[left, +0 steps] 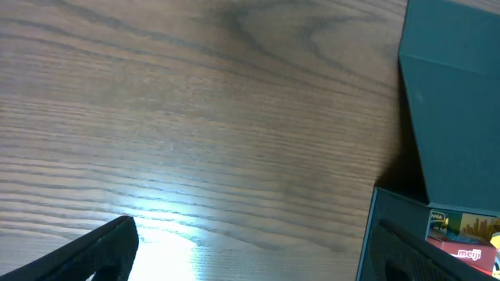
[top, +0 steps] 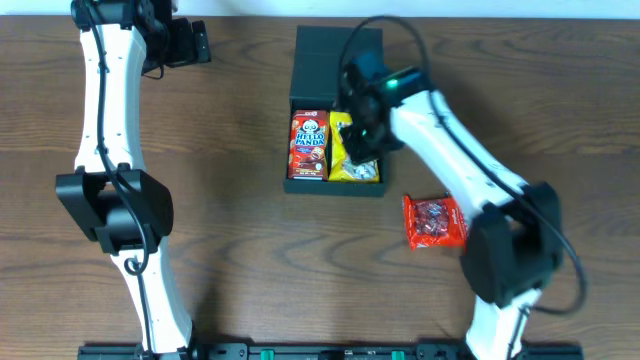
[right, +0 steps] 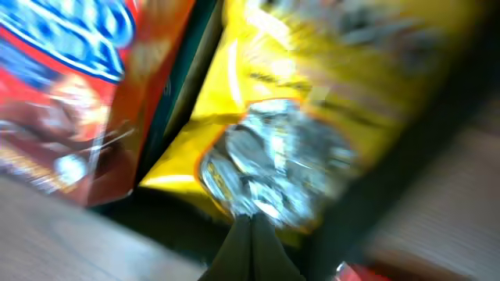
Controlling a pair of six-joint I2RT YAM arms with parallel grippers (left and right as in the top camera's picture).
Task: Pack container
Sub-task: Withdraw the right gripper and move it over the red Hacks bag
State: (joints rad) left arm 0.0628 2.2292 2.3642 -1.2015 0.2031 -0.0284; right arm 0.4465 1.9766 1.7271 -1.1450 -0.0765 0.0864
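Observation:
The dark teal container (top: 300,84) lies open at the middle back of the table, its flap lid (top: 322,55) folded away behind it. Inside stand a red Hello Panda box (top: 309,146) on the left and a yellow snack pack (top: 346,165) on the right. My right gripper (top: 362,148) hangs over the yellow pack (right: 328,101), shut, with its tips (right: 250,226) at the pack's silvery patch and nothing visibly between them. My left gripper (top: 200,42) is at the far left back, open over bare wood (left: 254,257), left of the container (left: 461,117).
A red snack pack (top: 435,222) lies on the table to the right of the container, beside the right arm. The table is dark wood. The arm bases stand at the front edge.

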